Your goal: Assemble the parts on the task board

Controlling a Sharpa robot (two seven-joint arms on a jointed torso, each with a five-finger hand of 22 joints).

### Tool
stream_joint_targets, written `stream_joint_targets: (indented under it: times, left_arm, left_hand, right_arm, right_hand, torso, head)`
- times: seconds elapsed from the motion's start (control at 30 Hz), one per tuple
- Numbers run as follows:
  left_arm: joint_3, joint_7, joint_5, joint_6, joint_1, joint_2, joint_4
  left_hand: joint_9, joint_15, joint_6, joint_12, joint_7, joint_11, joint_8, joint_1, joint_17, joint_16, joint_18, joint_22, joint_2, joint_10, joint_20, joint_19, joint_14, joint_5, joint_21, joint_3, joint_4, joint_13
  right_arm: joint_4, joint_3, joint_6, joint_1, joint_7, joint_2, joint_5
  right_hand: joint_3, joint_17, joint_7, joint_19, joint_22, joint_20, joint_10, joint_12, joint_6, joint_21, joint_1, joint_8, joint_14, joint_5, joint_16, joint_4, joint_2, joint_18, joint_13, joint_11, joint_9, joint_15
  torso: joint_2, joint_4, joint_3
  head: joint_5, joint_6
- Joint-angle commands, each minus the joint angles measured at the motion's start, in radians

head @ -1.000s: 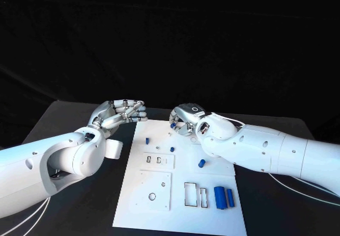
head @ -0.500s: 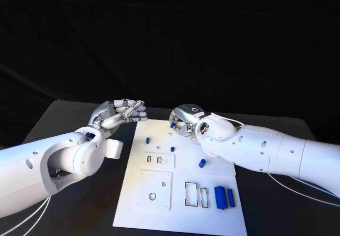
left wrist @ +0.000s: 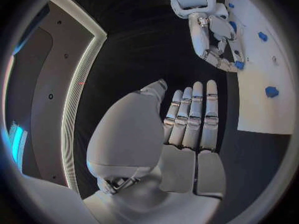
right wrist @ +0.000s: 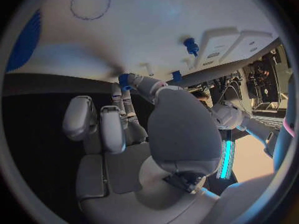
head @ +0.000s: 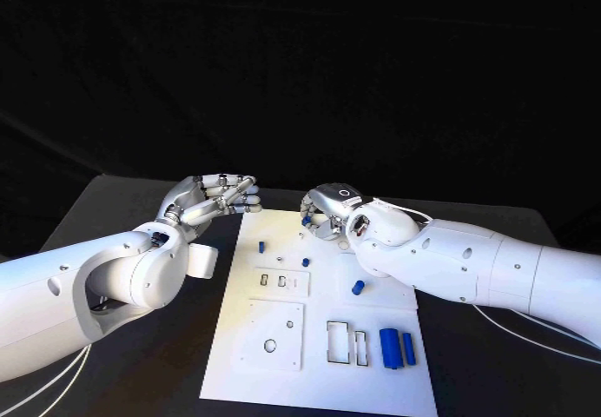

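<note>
Two blue cylinders point(head: 397, 347) lie side by side at the near right of the task board point(head: 278, 365), well short of both hands, their long axes running near to far. Beside them, toward the left hand's side, sit two narrow rectangular slots point(head: 346, 342). Farther in, a short blue part point(head: 357, 287) lies on the board just under the right forearm, tilted slightly off the near-far line. Beyond it, two small blue pegs point(head: 305, 261) and point(head: 260, 248) stand on the board between the two hands, nearer the right hand than the cylinders are.

At the board's far edge, the right hand point(head: 329, 211) reaches down with its fingers curled together; the right wrist view shows a small blue part point(right wrist: 124, 79) pinched at its fingertips point(right wrist: 134, 80), close against the white board. Which way that part's long axis runs cannot be told.

Off the board's far left corner, over the dark tabletop point(head: 75, 217), the left hand point(head: 210, 199) hovers; the left wrist view shows its fingers point(left wrist: 193, 117) straight and pressed side by side, holding nothing.
</note>
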Motion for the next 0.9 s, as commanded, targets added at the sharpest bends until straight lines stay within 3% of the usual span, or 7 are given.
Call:
stream_joint_targets:
  times: [0.03,0.17,0.27,0.43,0.57,0.73,0.9]
  left_arm:
    - [0.001,0.006,-0.004,0.018,0.002,0.002,0.0]
    - [0.001,0.006,-0.004,0.018,0.002,0.001,-0.001]
    - [0.001,0.006,-0.004,0.018,0.002,0.0,-0.002]
    - [0.001,0.006,-0.004,0.018,0.002,-0.002,-0.005]
    - [0.001,0.006,-0.004,0.017,0.002,-0.004,-0.009]
    - [0.001,0.007,-0.002,0.018,0.002,-0.007,-0.013]
    - [0.001,0.008,-0.001,0.02,0.002,-0.012,-0.014]
  left_hand:
    - [0.0,0.006,-0.007,-0.005,0.008,0.009,-0.005,0.005,0.001,-0.005,0.013,-0.001,-0.006,-0.001,0.003,0.003,-0.004,-0.004,-0.002,0.004,0.0,-0.001]
    - [0.0,0.006,-0.007,-0.005,0.008,0.009,-0.005,0.005,0.001,-0.005,0.013,-0.001,-0.006,-0.001,0.003,0.003,-0.004,-0.004,-0.002,0.004,0.0,-0.001]
    - [0.0,0.006,-0.007,-0.005,0.008,0.009,-0.005,0.005,0.001,-0.005,0.013,-0.001,-0.006,-0.001,0.003,0.003,-0.004,-0.004,-0.002,0.004,0.0,-0.001]
    - [0.001,0.007,-0.008,-0.01,0.008,0.009,-0.006,0.006,0.005,-0.008,0.013,-0.004,-0.008,0.001,0.003,0.002,-0.005,-0.005,-0.004,0.008,-0.002,0.0]
    - [0.001,0.007,-0.008,-0.01,0.008,0.009,-0.006,0.006,0.005,-0.008,0.013,-0.004,-0.008,0.001,0.003,0.002,-0.005,-0.005,-0.004,0.008,-0.002,0.0]
    - [0.001,0.007,-0.008,-0.01,0.008,0.009,-0.006,0.006,0.006,-0.009,0.013,-0.004,-0.008,0.001,0.003,0.002,-0.005,-0.005,-0.004,0.009,-0.002,0.0]
    - [0.001,0.007,-0.008,-0.01,0.008,0.009,-0.006,0.006,0.006,-0.009,0.013,-0.004,-0.008,0.001,0.003,0.002,-0.005,-0.005,-0.004,0.009,-0.002,0.0]
  right_arm:
    - [0.004,0.0,0.013,0.0,-0.001,-0.004,-0.004]
    - [0.014,0.0,-0.001,0.0,0.001,-0.013,-0.005]
    - [0.033,0.0,-0.019,0.0,0.002,-0.03,-0.006]
    - [0.074,0.0,-0.047,0.0,0.005,-0.069,-0.006]
    - [0.116,0.001,-0.064,0.001,0.006,-0.114,-0.002]
    - [0.206,0.009,-0.085,0.009,0.009,-0.212,0.048]
    - [0.284,0.012,-0.055,0.025,0.003,-0.312,0.178]
  right_hand:
    - [-0.001,0.0,0.001,-0.01,-0.002,0.001,-0.008,0.002,-0.008,-0.006,0.0,-0.007,0.021,-0.005,-0.006,-0.005,-0.011,0.006,-0.001,0.002,0.002,0.008]
    - [-0.01,-0.01,0.003,-0.017,-0.011,0.003,-0.02,0.003,-0.024,-0.014,-0.008,-0.016,0.019,-0.004,-0.011,-0.004,-0.025,0.008,-0.005,0.004,0.002,0.011]
    - [-0.087,-0.056,0.006,-0.046,-0.056,0.008,-0.078,0.01,-0.086,-0.053,-0.01,-0.058,0.005,0.01,-0.035,0.0,-0.05,0.018,-0.016,0.008,-0.004,0.015]
    - [-0.31,-0.083,-0.014,-0.051,-0.08,0.01,-0.134,0.062,-0.13,-0.088,0.063,-0.102,0.002,0.022,-0.044,0.024,-0.01,0.023,-0.025,0.012,-0.005,0.017]
    - [-0.381,-0.091,-0.017,-0.049,-0.082,0.011,-0.148,0.082,-0.138,-0.095,0.093,-0.115,0.001,0.027,-0.045,0.044,0.004,0.023,-0.029,0.012,-0.008,0.017]
    - [-0.4,-0.085,-0.008,-0.034,-0.063,0.008,-0.128,0.109,-0.126,-0.086,0.116,-0.115,0.004,0.037,-0.04,0.06,0.017,0.02,-0.028,0.006,-0.009,0.013]
    - [-0.354,-0.037,0.01,0.001,-0.007,-0.002,0.013,0.153,-0.094,-0.049,0.105,-0.116,0.018,0.054,-0.008,0.094,0.012,0.009,-0.014,-0.007,-0.013,0.002]
  torso:
    - [0.001,0.0005,0.0]
    - [0.0,0.0008,0.0002]
    - [0.0,-0.0003,0.0006]
    - [0.0,-0.0031,0.001]
    - [-0.002,-0.0039,0.0017]
    - [-0.007,-0.0103,0.0049]
    - [-0.012,-0.0213,0.0087]
  head:
    - [-0.002,-0.001]
    - [-0.001,0.0]
    - [0.001,0.0]
    - [0.004,0.003]
    - [0.002,0.006]
    - [-0.001,0.011]
    - [-0.009,0.01]
